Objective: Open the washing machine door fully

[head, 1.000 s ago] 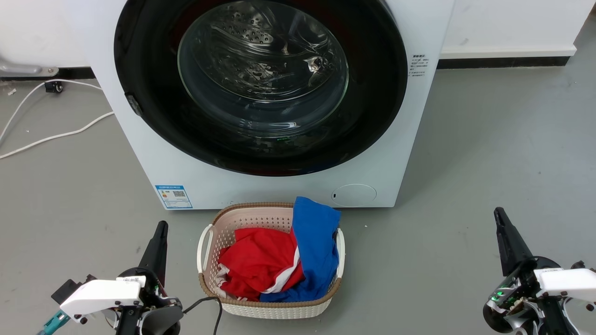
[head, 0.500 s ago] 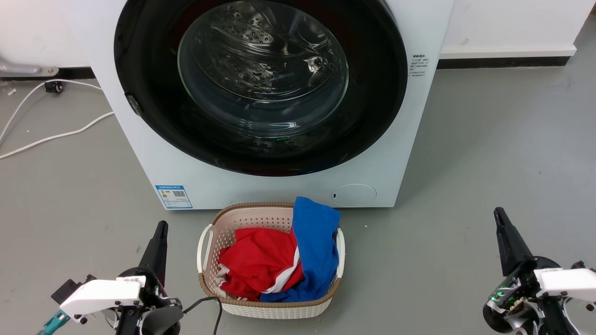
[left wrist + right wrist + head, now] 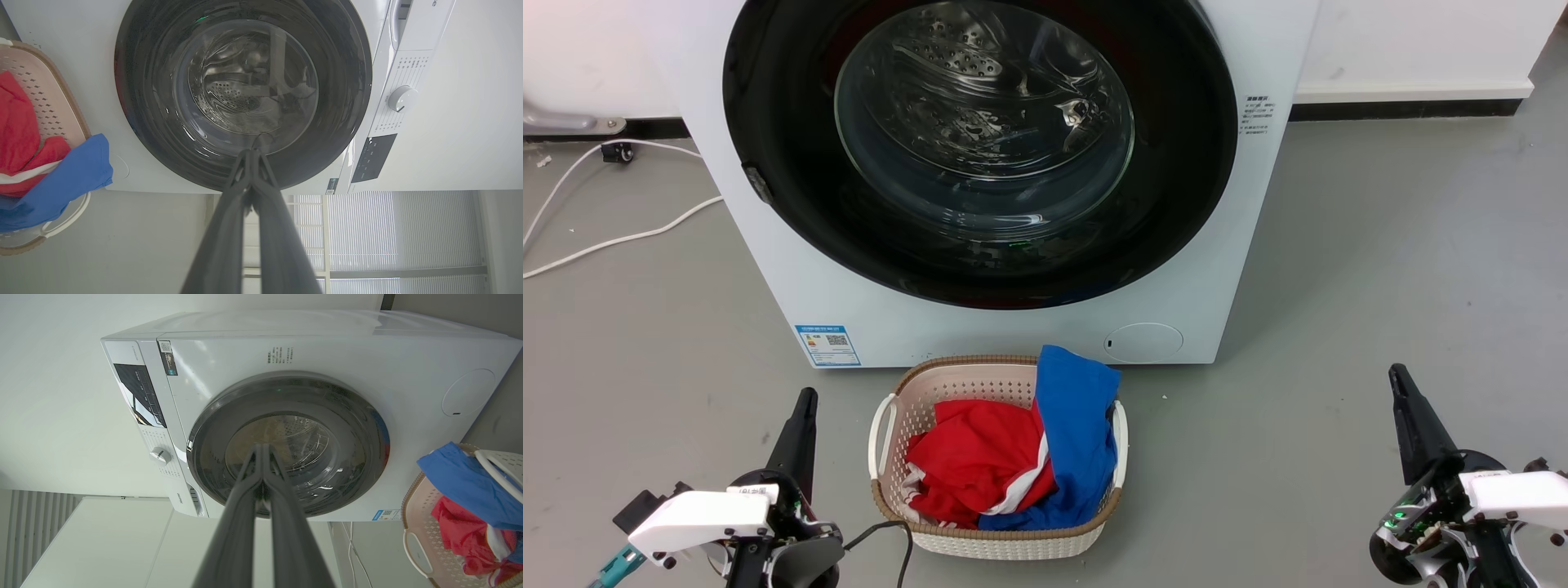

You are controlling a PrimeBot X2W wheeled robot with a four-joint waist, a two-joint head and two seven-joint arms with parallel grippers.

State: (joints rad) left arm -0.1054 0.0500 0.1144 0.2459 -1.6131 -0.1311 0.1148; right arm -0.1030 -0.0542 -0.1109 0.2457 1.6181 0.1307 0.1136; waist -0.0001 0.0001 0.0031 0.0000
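Note:
The washing machine door point(image 3: 1176, 196) is a glossy black disc with a clear glass bowl at its centre, lying flat against the white machine front point(image 3: 768, 269). The door point(image 3: 347, 94) faces the left wrist camera, and the door point(image 3: 367, 457) also faces the right wrist camera. My left gripper point(image 3: 805, 400) rests low at the lower left, shut and holding nothing, well short of the machine. My right gripper point(image 3: 1396, 377) sits at the lower right, also shut and empty. In both wrist views the fingertips meet, left gripper point(image 3: 250, 152) and right gripper point(image 3: 262, 447).
A wicker-rimmed white basket point(image 3: 886, 425) with red and blue clothes point(image 3: 1013, 457) stands on the grey floor right in front of the machine, between my arms. White cables point(image 3: 621, 237) trail on the floor at the left. A control panel with a dial point(image 3: 402, 98) is above the door.

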